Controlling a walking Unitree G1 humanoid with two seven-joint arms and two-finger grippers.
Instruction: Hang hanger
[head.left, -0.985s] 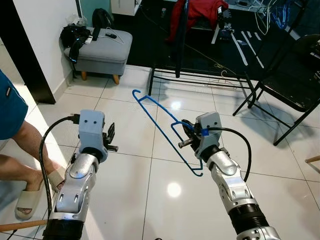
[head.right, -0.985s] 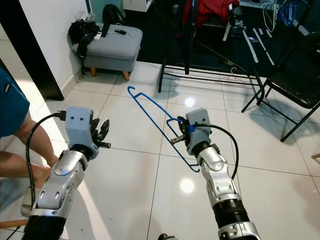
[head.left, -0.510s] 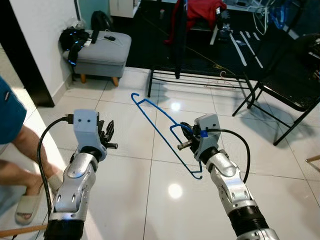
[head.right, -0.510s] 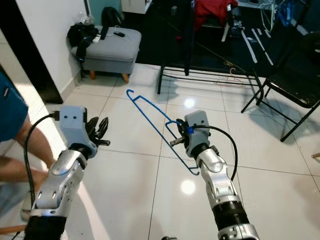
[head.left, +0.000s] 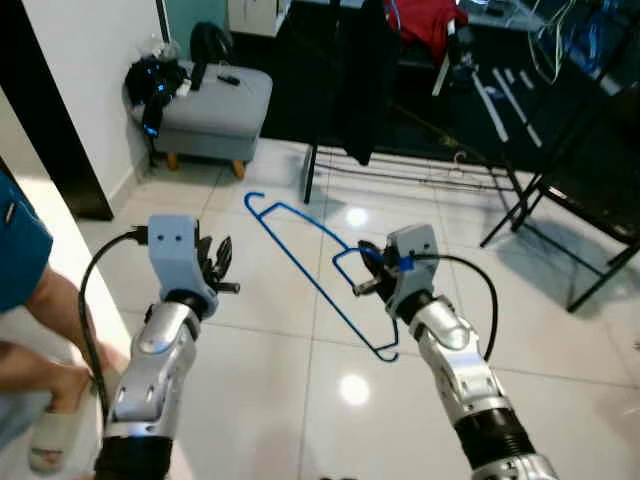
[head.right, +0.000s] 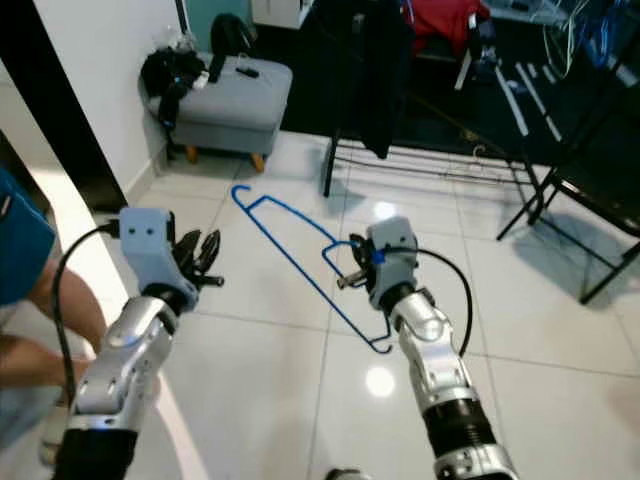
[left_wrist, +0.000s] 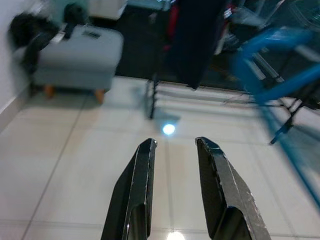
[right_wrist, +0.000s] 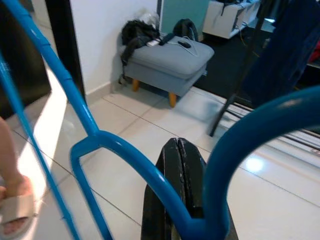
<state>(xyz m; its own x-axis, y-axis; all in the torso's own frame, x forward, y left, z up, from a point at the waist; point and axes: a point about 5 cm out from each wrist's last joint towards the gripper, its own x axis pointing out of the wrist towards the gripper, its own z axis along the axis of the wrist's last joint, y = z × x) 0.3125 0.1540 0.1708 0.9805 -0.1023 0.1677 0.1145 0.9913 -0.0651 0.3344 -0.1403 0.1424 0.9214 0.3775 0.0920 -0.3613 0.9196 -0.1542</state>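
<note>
- My right gripper (head.left: 362, 287) clamps the blue hanger (head.left: 300, 262) above glossy white floor tiles (head.left: 260, 300).
- My left gripper (left_wrist: 172, 145) hangs parted, holding nothing.
- A grey footstool (head.left: 212, 112) and black clothes rack (head.left: 400, 170) stand ahead.

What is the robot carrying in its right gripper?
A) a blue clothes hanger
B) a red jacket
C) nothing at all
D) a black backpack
A: the right gripper has its black fingers pressed shut on the thin blue clothes hanger, which is held up over the tiled floor, while the left gripper is open and holds nothing.
</note>
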